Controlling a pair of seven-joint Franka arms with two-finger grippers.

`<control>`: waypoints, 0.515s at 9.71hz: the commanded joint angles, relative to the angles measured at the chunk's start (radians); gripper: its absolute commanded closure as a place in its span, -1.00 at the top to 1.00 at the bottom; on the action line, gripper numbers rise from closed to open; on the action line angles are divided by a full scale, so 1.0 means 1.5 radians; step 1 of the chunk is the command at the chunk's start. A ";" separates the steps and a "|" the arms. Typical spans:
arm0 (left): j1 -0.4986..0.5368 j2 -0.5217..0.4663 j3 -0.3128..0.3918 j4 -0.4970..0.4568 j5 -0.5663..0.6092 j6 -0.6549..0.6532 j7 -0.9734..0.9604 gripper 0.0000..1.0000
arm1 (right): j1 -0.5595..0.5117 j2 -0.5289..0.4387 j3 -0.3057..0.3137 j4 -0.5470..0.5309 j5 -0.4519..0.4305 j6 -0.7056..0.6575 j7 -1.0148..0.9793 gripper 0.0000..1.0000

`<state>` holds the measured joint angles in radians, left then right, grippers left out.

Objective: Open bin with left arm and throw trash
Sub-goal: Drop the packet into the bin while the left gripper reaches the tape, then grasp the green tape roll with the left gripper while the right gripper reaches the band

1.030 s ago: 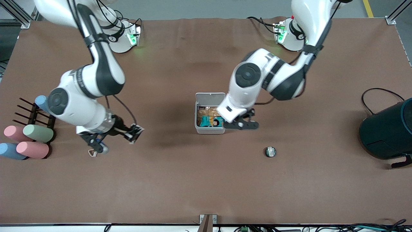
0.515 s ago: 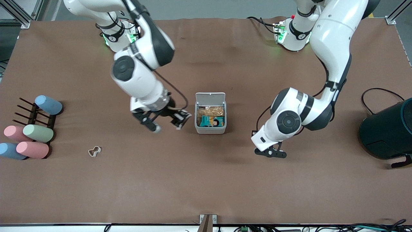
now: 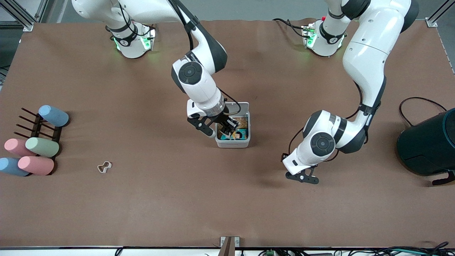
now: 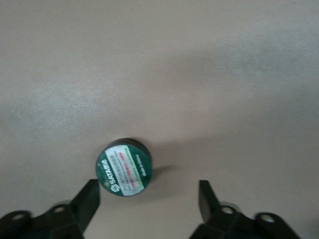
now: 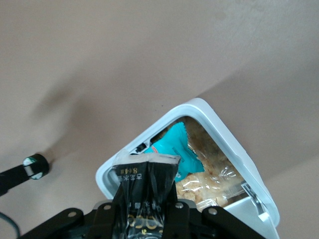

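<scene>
Your right gripper pinches the black rectangular printed packet, hanging lengthwise over the small open white-grey plastic bin at mid-table. Your left gripper, spread wide, hovers over the dark round disc, untouched.

Bin lid behind right arm

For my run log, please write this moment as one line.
bin: open | right hand: holds black packet over bin | left hand: open over round disc | white loop: on table
</scene>
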<state>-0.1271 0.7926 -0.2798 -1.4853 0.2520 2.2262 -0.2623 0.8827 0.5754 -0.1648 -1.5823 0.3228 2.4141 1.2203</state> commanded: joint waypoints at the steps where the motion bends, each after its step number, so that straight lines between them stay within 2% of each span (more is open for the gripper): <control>1: 0.004 0.006 -0.002 -0.023 0.026 0.045 0.004 0.98 | 0.018 0.017 -0.009 0.008 0.007 0.030 0.009 -0.60; 2: 0.015 0.015 -0.002 -0.029 0.041 0.067 0.004 0.98 | 0.018 0.023 -0.009 0.008 0.007 0.034 0.009 -0.01; 3: 0.024 0.022 -0.002 -0.033 0.060 0.084 0.004 0.98 | 0.018 0.023 -0.009 0.008 0.005 0.033 0.008 0.67; 4: 0.029 0.029 -0.002 -0.035 0.068 0.091 0.004 0.98 | 0.016 0.023 -0.010 0.008 0.004 0.031 0.007 0.99; 5: 0.032 0.029 -0.003 -0.035 0.069 0.091 0.004 0.98 | 0.012 0.023 -0.010 0.007 0.004 0.025 0.006 0.99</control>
<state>-0.0888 0.8404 -0.2776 -1.5269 0.3330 2.3444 -0.2589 0.8988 0.6075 -0.1704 -1.5815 0.3227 2.4593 1.2222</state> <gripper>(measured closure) 0.009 0.233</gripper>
